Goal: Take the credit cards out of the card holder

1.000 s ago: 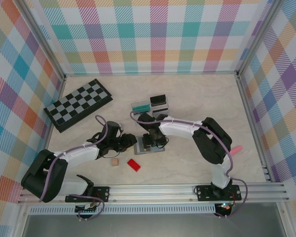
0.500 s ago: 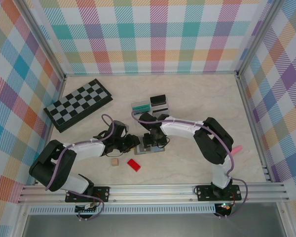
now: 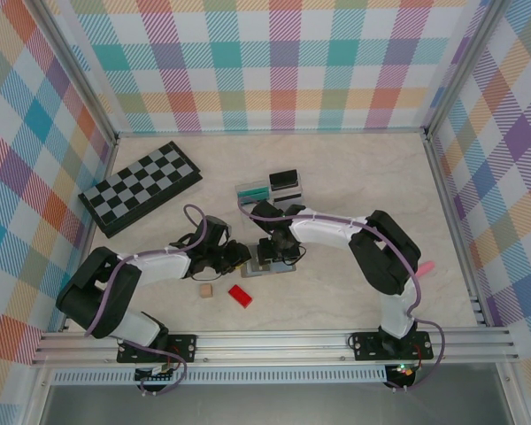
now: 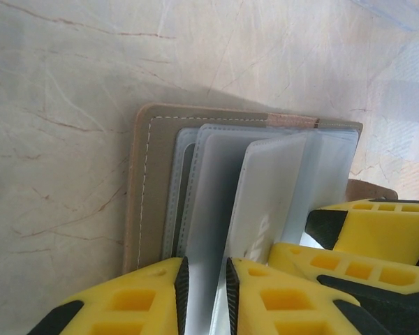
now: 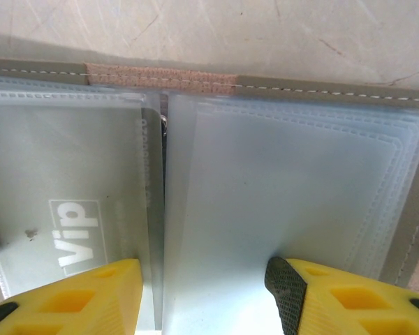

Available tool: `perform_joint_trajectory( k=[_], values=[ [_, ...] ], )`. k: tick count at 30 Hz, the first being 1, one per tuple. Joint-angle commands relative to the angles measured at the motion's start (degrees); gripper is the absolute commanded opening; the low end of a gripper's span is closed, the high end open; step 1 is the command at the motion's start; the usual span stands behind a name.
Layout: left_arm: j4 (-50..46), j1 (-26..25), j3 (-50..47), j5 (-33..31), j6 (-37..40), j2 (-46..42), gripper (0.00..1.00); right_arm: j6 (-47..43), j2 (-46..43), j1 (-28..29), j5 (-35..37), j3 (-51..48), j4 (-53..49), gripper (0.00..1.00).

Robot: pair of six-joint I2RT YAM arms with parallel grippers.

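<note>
The card holder [image 4: 141, 202] lies open on the table, a tan-grey cover with clear plastic sleeves [image 5: 293, 181]. A pale card printed "Vip" [image 5: 70, 230] sits inside the left sleeve; in the left wrist view its leaf [image 4: 265, 195] stands raised. My left gripper [image 4: 207, 279] is at the holder's edge, jaws narrowly apart, with the raised leaf against one pad. My right gripper [image 5: 206, 279] is open and presses down on the right sleeves. From above, both grippers [image 3: 239, 257] [image 3: 279, 252] meet over the holder [image 3: 267, 269]. A teal card [image 3: 252, 190], a black card [image 3: 283, 177] and a silver card [image 3: 289, 190] lie behind.
A folded chessboard [image 3: 142, 186] lies at the back left. A red block [image 3: 240, 295] and a small wooden cube [image 3: 205, 289] sit in front of the holder. A pink object [image 3: 425, 266] lies by the right arm. Checked walls enclose the table.
My left gripper has slid right up to the holder's edge and its jaws have narrowed. The right gripper has stayed on the holder.
</note>
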Motion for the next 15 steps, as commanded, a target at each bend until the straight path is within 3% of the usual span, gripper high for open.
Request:
perform_joint_trajectory(
  k=[1, 15],
  values=[
    [1.1, -1.1, 1.8, 0.9, 0.3, 0.9, 0.22, 0.9, 2.9, -0.2, -1.7, -3.0, 0.9, 0.54],
    [0.4, -1.1, 2.6, 1.2, 1.5, 1.1, 0.24, 1.1, 2.3, -0.5, -2.3, -3.6, 1.6, 0.54]
  ],
)
